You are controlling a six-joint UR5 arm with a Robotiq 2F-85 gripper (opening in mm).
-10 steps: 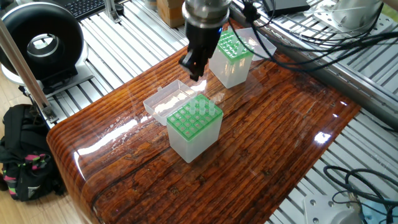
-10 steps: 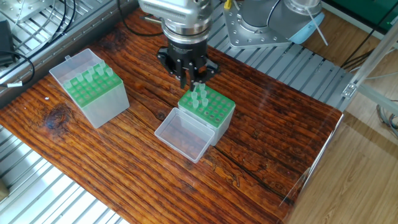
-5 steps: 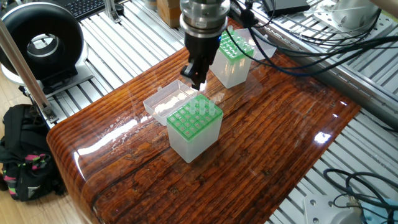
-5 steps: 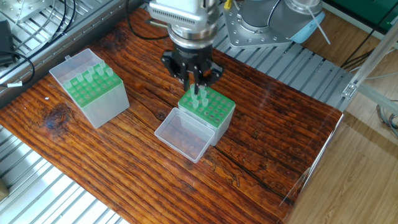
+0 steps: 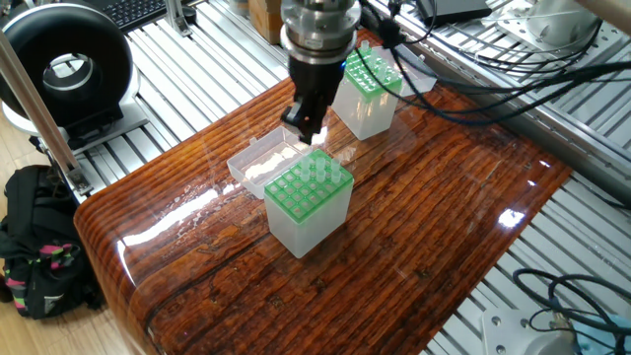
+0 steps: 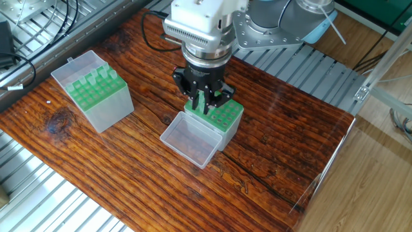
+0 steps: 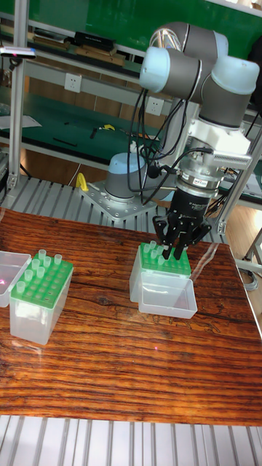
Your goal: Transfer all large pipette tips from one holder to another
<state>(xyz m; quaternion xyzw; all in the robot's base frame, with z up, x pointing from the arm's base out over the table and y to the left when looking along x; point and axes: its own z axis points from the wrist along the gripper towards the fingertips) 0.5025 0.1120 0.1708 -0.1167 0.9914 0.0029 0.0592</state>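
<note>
Centrally, the gripper (image 6: 207, 103) hangs low over the back row of one green-topped holder (image 6: 219, 119), its fingers (image 7: 177, 251) above the large pipette tips (image 7: 151, 250) standing there; whether they clamp a tip cannot be told. That holder's clear hinged lid (image 6: 190, 139) lies open on the wooden table (image 6: 270, 138) at 10 o'clock of it. A second green-topped holder (image 6: 98, 96), carrying more tips (image 6: 96, 77), stands well apart at 9 o'clock in the other fixed view.
</note>
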